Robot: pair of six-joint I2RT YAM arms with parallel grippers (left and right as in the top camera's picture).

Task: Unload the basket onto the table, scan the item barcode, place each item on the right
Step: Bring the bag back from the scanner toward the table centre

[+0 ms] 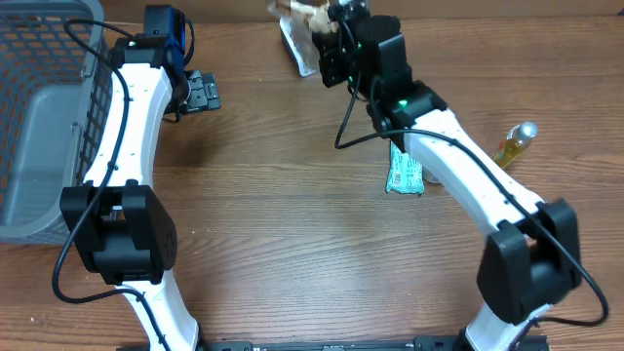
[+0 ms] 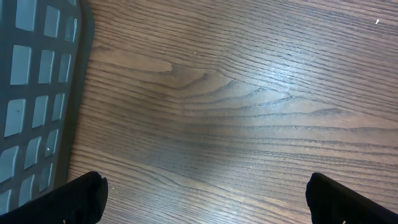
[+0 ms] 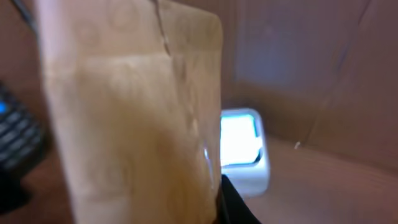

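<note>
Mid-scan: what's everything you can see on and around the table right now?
basket: one, grey, table's left edge
pouch: one, tan, held at the far edge
scanner: one, white with lit window, behind the pouch
packet: one, green-and-white, flat beneath the right arm
bottle: one, yellowish with silver cap, right side
table: one, brown wood
left gripper: open, empty, beside the basket
right gripper: shut on the pouch
</note>
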